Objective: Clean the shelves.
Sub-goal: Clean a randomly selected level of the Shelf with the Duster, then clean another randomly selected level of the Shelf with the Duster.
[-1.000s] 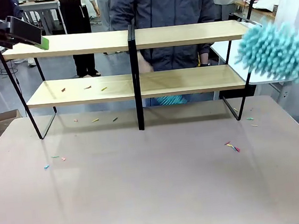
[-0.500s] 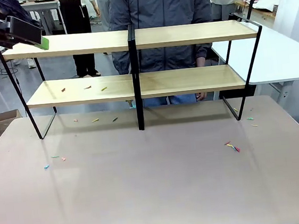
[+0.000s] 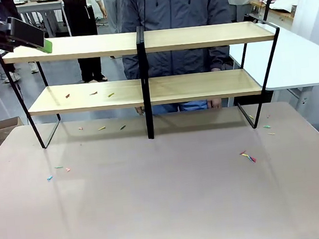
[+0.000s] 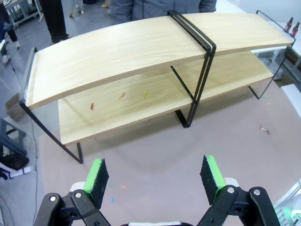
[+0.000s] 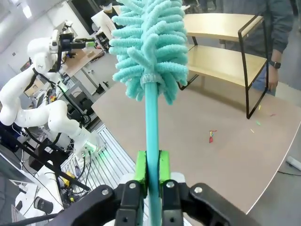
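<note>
The shelves (image 3: pixel 140 41) stand across the far half of the beige table (image 3: pixel 168 204), four light wooden boards on black frames. Small coloured scraps (image 3: pixel 94 94) lie on the lower left board. My left gripper (image 3: pixel 42 41) hovers by the top left board's left end. In the left wrist view it (image 4: pixel 154 173) is open with nothing between its green pads, looking down on the shelves (image 4: pixel 141 42). My right gripper (image 5: pixel 151 167) is shut on the handle of a teal fluffy duster (image 5: pixel 148 42), held off to the side, with the shelves (image 5: pixel 221 23) beyond it.
A person (image 3: pixel 173 4) stands close behind the shelves, hands low behind the lower boards. More scraps (image 3: pixel 248 157) dot the table at right, left (image 3: pixel 57 171) and under the shelves. A white table (image 3: pixel 289 54) adjoins at the right.
The teal duster has left the front view at the right edge. A teal thing behind the lower right board has gone; the person stands straight. My left gripper has stayed still.
</note>
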